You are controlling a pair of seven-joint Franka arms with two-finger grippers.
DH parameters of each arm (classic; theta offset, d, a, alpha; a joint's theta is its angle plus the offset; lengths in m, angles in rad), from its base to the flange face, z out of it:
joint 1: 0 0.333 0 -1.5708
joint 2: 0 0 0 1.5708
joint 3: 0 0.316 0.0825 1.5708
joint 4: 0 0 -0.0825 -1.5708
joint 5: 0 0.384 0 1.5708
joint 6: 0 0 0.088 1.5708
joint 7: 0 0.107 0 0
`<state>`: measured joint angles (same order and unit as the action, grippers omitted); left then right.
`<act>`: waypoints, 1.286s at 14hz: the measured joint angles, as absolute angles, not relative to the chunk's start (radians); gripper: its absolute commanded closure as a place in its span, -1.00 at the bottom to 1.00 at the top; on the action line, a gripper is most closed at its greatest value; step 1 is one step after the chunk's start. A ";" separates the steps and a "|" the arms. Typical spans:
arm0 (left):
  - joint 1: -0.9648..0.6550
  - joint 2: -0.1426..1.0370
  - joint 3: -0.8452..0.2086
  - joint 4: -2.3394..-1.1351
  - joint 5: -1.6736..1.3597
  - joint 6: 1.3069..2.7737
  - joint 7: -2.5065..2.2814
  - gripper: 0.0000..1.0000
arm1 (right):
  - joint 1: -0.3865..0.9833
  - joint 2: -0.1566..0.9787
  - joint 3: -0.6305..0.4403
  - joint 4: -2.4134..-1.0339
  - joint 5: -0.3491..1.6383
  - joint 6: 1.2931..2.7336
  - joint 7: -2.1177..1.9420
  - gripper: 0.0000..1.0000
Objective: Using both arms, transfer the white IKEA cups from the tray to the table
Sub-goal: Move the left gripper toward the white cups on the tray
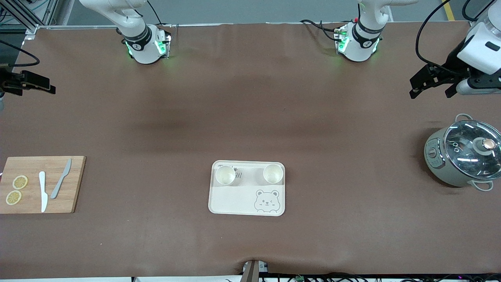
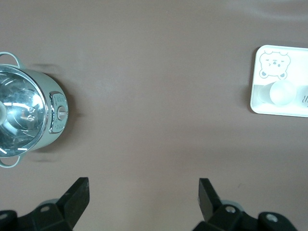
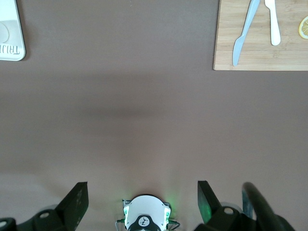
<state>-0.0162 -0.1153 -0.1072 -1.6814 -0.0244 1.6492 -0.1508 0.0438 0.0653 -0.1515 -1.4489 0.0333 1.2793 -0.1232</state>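
Two white IKEA cups stand upright on the bear tray (image 1: 235, 201), one (image 1: 225, 175) toward the right arm's end, the other (image 1: 273, 173) toward the left arm's end. In the left wrist view one cup (image 2: 282, 92) shows on the tray (image 2: 301, 62). My left gripper (image 1: 430, 84) hangs open and empty above the table by the pot, well away from the tray; its fingers (image 2: 78, 193) stand wide apart. My right gripper (image 1: 39, 83) hovers open and empty over the table's edge at the right arm's end, its fingers (image 3: 77, 198) spread above bare tabletop.
A grey-green pot with glass lid (image 1: 464, 153) sits at the left arm's end. A wooden cutting board (image 1: 74, 184) with two knives and lemon slices lies at the right arm's end. Brown tabletop lies between these and the tray.
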 measured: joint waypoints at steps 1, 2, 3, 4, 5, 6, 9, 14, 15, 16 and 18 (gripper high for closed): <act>-0.016 -0.113 -0.107 -1.681 -0.024 1.649 -0.151 -1.00 | 0.044 0.065 -0.151 -1.449 0.033 1.279 -0.123 -1.00; -0.016 -0.110 -0.107 -1.681 -0.024 1.649 -0.151 -1.00 | 0.044 0.065 -0.151 -1.449 0.033 1.279 -0.123 -1.00; -0.016 -0.108 -0.107 -1.681 -0.024 1.649 -0.151 -1.00 | 0.044 0.065 -0.151 -1.449 0.033 1.279 -0.123 -1.00; -0.016 -0.107 -0.107 -1.680 -0.024 1.649 -0.151 -1.00 | 0.044 0.065 -0.151 -1.449 0.033 1.279 -0.123 -1.00; -0.016 -0.106 -0.107 -1.679 -0.024 1.649 -0.151 -1.00 | 0.044 0.065 -0.151 -1.449 0.033 1.279 -0.123 -1.00; -0.016 -0.102 -0.107 -1.675 -0.024 1.649 -0.151 -1.00 | 0.044 0.065 -0.152 -1.449 0.033 1.279 -0.123 -1.00; -0.018 -0.059 -0.108 -1.636 -0.024 1.649 -0.151 -1.00 | 0.043 0.065 -0.152 -1.449 0.033 1.279 -0.123 -1.00; -0.039 0.067 -0.169 -1.594 -0.024 1.655 -0.189 -1.00 | 0.041 0.077 -0.154 -1.450 0.033 1.279 -0.123 -1.00; -0.054 0.090 -0.182 -1.593 -0.024 1.660 -0.231 -1.00 | 0.038 0.086 -0.155 -1.450 0.033 1.279 -0.123 -1.00; -0.076 0.112 -0.189 -1.592 -0.024 1.674 -0.277 -1.00 | 0.036 0.095 -0.155 -1.450 0.033 1.280 -0.123 -1.00; -0.132 0.156 -0.193 -1.591 -0.024 1.731 -0.368 -1.00 | 0.035 0.108 -0.156 -1.450 0.034 1.281 -0.123 -1.00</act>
